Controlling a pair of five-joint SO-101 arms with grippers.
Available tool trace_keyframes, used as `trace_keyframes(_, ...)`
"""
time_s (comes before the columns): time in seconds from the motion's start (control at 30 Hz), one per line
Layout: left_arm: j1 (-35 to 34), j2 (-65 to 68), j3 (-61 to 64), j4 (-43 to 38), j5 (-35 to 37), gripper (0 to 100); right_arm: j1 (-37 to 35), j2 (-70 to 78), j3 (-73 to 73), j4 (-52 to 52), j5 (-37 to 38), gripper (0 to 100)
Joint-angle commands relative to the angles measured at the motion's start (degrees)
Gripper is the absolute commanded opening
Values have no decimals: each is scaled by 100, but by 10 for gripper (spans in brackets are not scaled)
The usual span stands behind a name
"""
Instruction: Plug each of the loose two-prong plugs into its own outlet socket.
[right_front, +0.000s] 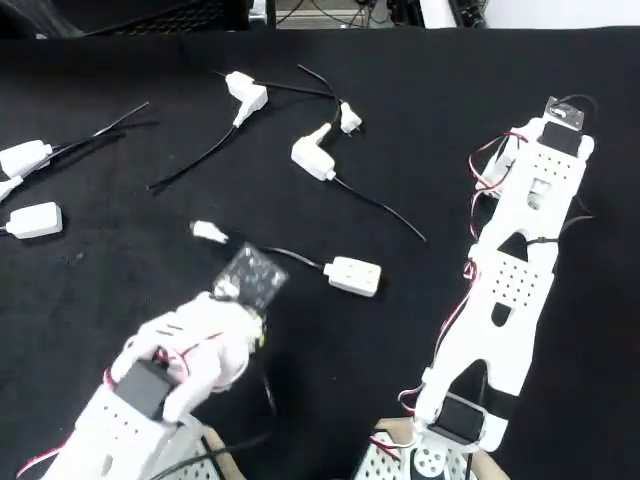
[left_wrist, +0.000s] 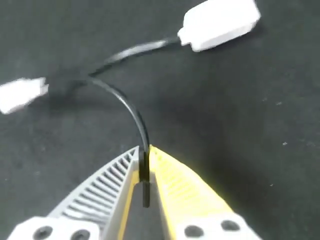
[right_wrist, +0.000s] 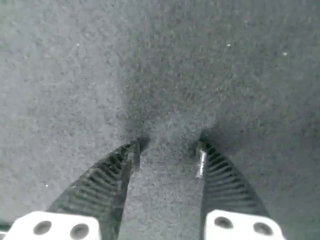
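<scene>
Right now the left gripper (left_wrist: 145, 151) is squeezed tight on a thin black cord (left_wrist: 132, 110). One end of the cord has a small white plug (left_wrist: 20, 95). Another cord has a white socket (left_wrist: 220, 22). Both lie on the black cloth (right_front: 420, 70). The right gripper (right_wrist: 167, 150) is partly open, holding nothing, close to the cloth. More plugs (right_front: 313, 155) lie farther back.

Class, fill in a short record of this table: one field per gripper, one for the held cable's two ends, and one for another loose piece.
left gripper: shut on black cable
cable ends: small plug; bare cord end; not joined
right gripper: open, facing black cloth
other loose piece: angled plug, unplugged, mid-table
</scene>
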Motion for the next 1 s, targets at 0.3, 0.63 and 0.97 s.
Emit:
trace_keyframes(0.3, -462, -1899, 330, 659, -18, 394, 18, 215, 4, 62, 44, 198)
trace_keyframes(0.63, -2352, -1943, 409, -246, 844, 370, -9, 215, 13, 62, 176, 198)
trace_keyframes(0.97, -4338, -1934, 1235, -589, 677, 344, -308, 127, -40, 132, 958, 198)
